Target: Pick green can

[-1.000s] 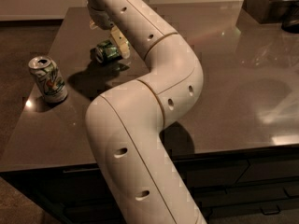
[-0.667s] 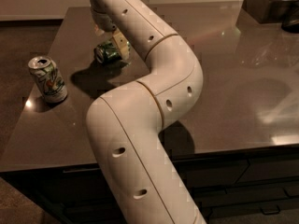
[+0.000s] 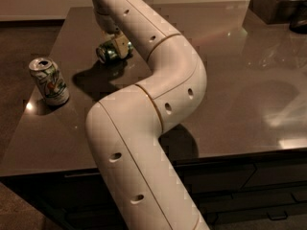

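**Hand at the green can, far left of the surface**

Camera view: The white arm (image 3: 163, 85) fills the middle, rising from 6 o'clock, bending at the centre and reaching up toward 11 o'clock. At its far end the hand (image 3: 120, 41) sits right at the green can (image 3: 106, 52), touching or just over its right side. The hand is not clenched shut, but the arm hides most of it, so I cannot tell whether it is released or grasping the can. The green can appears to lie on its side on the dark glossy surface (image 3: 240, 80), a silver end facing 8 o'clock. A white can (image 3: 49, 81) stands upright at 9 o'clock, well apart from the green one. A dark container (image 3: 271, 6) sits at 1 o'clock.
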You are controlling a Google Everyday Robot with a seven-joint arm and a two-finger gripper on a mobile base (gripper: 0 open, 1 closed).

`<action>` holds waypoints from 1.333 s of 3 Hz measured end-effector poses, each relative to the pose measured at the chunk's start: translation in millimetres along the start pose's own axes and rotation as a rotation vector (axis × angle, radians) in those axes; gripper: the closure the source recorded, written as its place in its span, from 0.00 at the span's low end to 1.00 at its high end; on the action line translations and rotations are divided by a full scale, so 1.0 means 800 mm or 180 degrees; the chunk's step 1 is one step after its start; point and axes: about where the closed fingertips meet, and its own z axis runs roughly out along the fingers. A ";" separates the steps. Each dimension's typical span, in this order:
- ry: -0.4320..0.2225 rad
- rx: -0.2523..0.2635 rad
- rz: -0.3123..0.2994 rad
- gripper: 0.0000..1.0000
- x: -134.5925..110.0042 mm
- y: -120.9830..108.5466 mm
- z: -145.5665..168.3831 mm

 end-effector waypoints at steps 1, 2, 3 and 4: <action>0.0020 0.0070 0.0034 0.96 -0.003 -0.003 -0.024; 0.0033 0.0200 0.0065 1.00 -0.010 -0.007 -0.064; 0.0033 0.0333 0.0189 1.00 -0.012 -0.003 -0.109; 0.0043 0.0448 0.0185 1.00 -0.011 -0.017 -0.106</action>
